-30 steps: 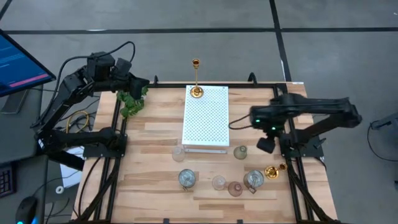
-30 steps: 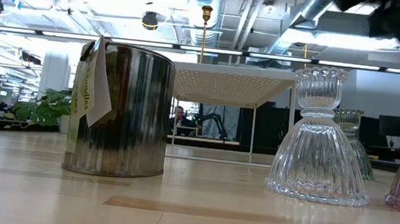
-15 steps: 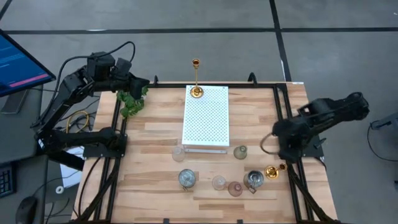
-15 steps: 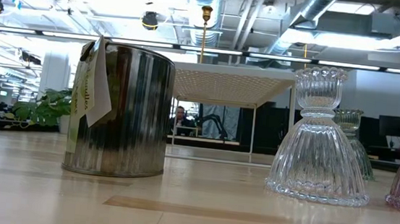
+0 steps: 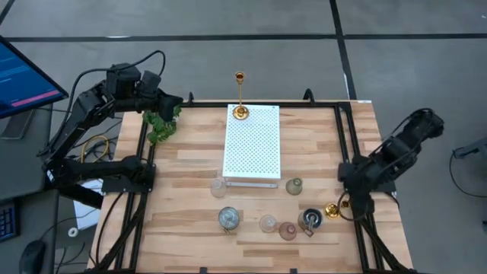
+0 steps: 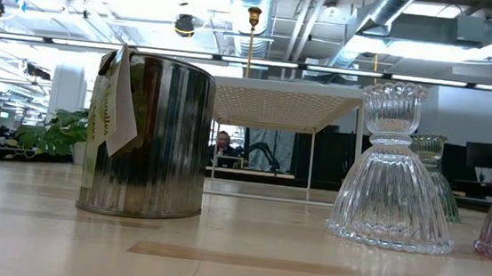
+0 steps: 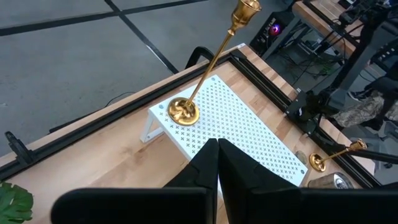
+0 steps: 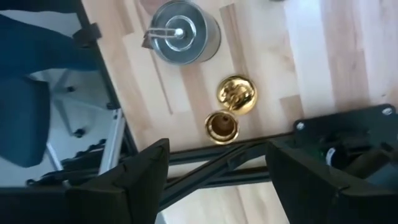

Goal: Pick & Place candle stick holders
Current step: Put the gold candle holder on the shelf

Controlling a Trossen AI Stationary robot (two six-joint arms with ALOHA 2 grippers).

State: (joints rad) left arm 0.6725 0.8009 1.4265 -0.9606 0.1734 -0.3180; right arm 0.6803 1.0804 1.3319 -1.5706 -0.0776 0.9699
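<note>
One tall gold candle stick holder (image 5: 240,95) stands by its round base on the far end of the white dotted board (image 5: 252,144); it also shows in the left wrist view (image 7: 211,62). A second gold holder (image 5: 332,209) stands on the table near the right edge. My right gripper (image 8: 221,158) hangs open above it, pointing down, and touches nothing; I see the holder's cup (image 8: 222,124) and base (image 8: 236,93) from above. Small glass cups (image 5: 268,223) and two silvery tins (image 5: 228,218) stand near the front. My left gripper (image 7: 217,146) is shut and empty at the far left corner.
A leafy plant (image 5: 161,122) lies at the far left by my left gripper. The black table frame rail (image 8: 249,155) runs just beside the second gold holder. A silvery tin (image 8: 183,31) stands close to that holder. Bare wood lies left of the board.
My right arm has swung from over the table beside the board toward the right and near edges. Its gripper has tipped to point down over the gold holder near the right edge. Nothing on the table has moved.
</note>
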